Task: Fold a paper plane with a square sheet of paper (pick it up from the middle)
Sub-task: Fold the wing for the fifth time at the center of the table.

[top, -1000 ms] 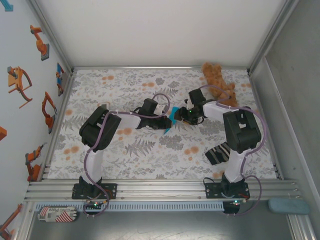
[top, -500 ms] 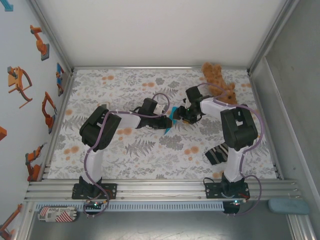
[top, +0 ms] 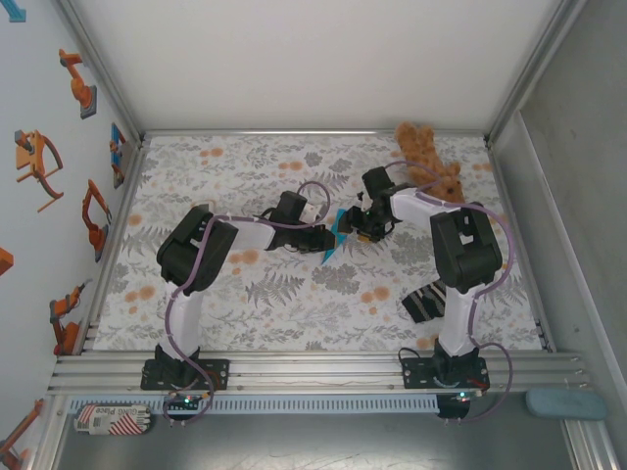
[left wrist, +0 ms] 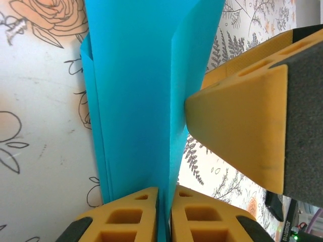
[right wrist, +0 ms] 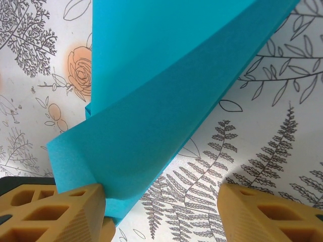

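Top external view: the floral table [top: 216,166] carries a brown teddy bear [top: 423,157] in its far right corner, probably just clutter kept clear of the work. A dark striped cloth [top: 423,301] lies much nearer the arm bases than the bear, also out of the way. The square sheet of paper [top: 336,238], already creased into a narrow layered shape, sits left of the bear and slightly nearer. It seems to rest on the table where both arms can reach its edges. The left gripper [left wrist: 165,194], beyond the paper from the bear, is clamped on one end of the paper, likely to pin the layers so the creases hold. The right gripper [right wrist: 161,194], between bear and paper, has its jaws spread. One finger [right wrist: 55,212] touches a flap and the other stands apart from it, apparently ready to take that flap.
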Motion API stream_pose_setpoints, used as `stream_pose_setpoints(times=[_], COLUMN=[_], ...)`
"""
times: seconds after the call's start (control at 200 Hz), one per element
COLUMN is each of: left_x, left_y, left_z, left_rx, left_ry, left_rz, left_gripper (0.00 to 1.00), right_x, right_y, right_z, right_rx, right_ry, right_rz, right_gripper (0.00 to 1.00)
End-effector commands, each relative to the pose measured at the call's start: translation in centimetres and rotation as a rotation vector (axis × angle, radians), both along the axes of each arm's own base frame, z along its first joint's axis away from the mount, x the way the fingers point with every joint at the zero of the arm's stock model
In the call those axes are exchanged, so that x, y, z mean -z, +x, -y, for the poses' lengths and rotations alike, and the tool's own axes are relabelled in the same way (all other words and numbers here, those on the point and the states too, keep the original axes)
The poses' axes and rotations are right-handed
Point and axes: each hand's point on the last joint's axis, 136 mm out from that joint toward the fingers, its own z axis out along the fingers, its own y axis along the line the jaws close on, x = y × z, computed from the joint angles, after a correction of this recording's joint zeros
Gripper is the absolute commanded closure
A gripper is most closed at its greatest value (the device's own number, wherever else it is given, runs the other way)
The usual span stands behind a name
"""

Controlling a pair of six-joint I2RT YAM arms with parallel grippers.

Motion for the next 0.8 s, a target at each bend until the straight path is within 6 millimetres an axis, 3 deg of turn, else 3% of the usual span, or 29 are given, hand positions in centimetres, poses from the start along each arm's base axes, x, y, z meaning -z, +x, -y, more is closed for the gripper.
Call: stream_pose_setpoints(times=[0.0, 0.18, 0.351, 0.436, 0.666, 0.796], left_x=[7.1, 7.1, 7.1, 7.2, 7.7, 7.7], left_y=[-3.0, -3.0, -2.9, -2.9, -3.3, -3.2], left_z=[-2.7, -2.6, -2.5, -2.6, -2.9, -2.8], left_rx=[-0.032, -0.058, -0.074, -0.076, -0.082, -0.082], left_ry=[0.164, 0.116, 0.092, 0.100, 0.131, 0.139], left_rz=[-0.166, -0.202, -0.223, -0.233, -0.267, -0.274], left_gripper=[0.88, 0.89, 0.90, 0.90, 0.91, 0.91], right_x=[1.1, -2.5, -1.1, -1.4, -8.3, -9.0], right_y=[-0.1, 0.7, -0.1, -0.1, 1.5, 0.8], right_z=[0.4, -0.8, -0.7, -0.5, -0.5, -1.8], right_rx=[-0.009, -0.036, -0.055, -0.046, -0.010, -0.029], right_ry=[-0.032, 0.113, 0.098, 0.099, 0.204, 0.331], right_rz=[0.018, 0.131, 0.084, 0.098, 0.339, 0.341], right_gripper=[0.39, 0.39, 0.41, 0.44, 0.49, 0.55])
